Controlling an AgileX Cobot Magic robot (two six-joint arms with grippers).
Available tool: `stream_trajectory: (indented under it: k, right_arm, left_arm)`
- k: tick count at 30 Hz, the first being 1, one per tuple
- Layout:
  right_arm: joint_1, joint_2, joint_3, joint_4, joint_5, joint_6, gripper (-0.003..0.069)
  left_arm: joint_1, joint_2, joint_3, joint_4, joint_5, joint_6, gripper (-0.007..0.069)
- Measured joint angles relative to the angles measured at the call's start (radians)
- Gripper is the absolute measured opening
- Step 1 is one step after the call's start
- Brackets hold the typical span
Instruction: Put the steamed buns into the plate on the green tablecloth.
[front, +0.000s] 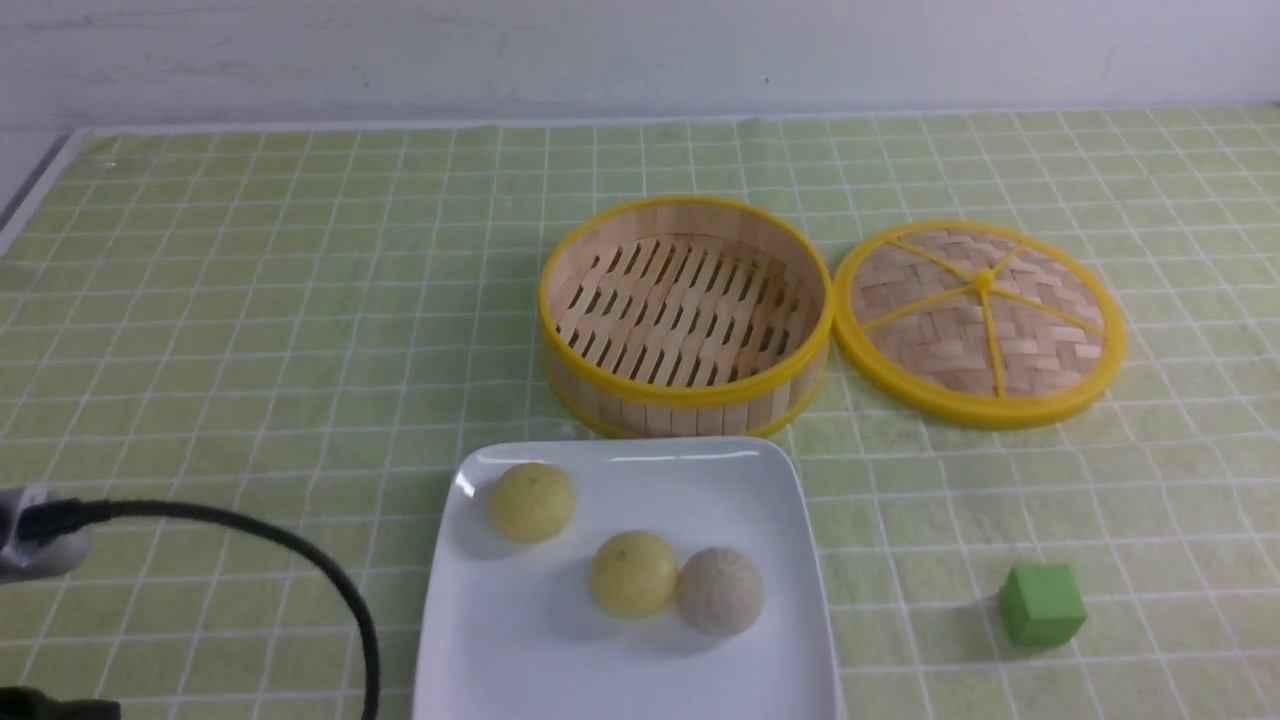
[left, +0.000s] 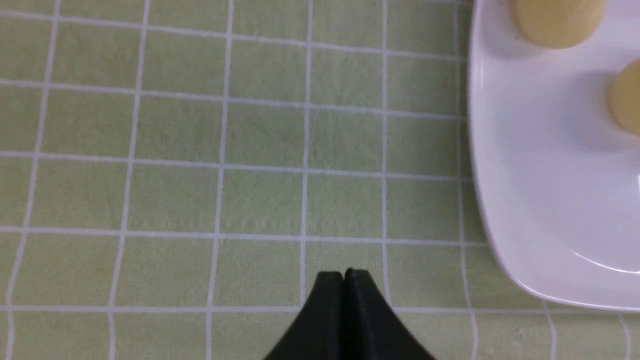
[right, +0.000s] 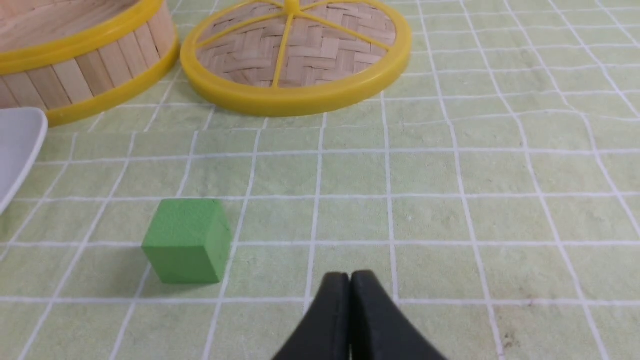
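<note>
Three steamed buns lie in the white square plate (front: 640, 680) on the green tablecloth (front: 250, 330): one pale yellow bun (front: 531, 501) at the plate's far left, a second yellow bun (front: 633, 573) in the middle, and a grey-beige bun (front: 720, 590) touching it. The left wrist view shows my left gripper (left: 344, 274) shut and empty over bare cloth beside the plate (left: 540, 190), with a yellow bun (left: 557, 22) at the frame's edge. My right gripper (right: 349, 276) is shut and empty above the cloth, apart from everything. Neither gripper shows in the front view.
An empty bamboo steamer basket (front: 686, 315) stands behind the plate, and its woven lid (front: 980, 320) lies to the right of it. A green cube (front: 1042, 604) sits right of the plate, near my right gripper (right: 187, 241). A black cable (front: 300, 560) arcs at the front left.
</note>
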Motion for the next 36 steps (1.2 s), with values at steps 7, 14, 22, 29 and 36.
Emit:
stream_trajectory:
  k: [7,14,22,29,36]
  right_arm:
    - [0.000,0.000,0.000,0.000,0.000,0.000,0.0026]
    - [0.000,0.000,0.000,0.000,0.000,-0.001,0.0026]
    - [0.000,0.000,0.000,0.000,0.000,-0.001,0.0027]
    - [0.000,0.000,0.000,0.000,0.000,-0.001,0.0030]
    - [0.000,0.000,0.000,0.000,0.000,-0.001,0.0043]
  left_arm:
    - [0.000,-0.344,0.026,-0.037,-0.149,-0.015,0.0002]
    - [0.000,-0.468,0.086,-0.047,-0.332,-0.034,0.0002]
    - [0.000,-0.472,0.090,-0.003,-0.345,-0.036,0.0002]
    - [0.000,-0.472,0.204,0.106,-0.413,-0.038,0.0002]
    - [0.000,-0.512,0.465,0.243,-0.477,-0.079,0.0002]
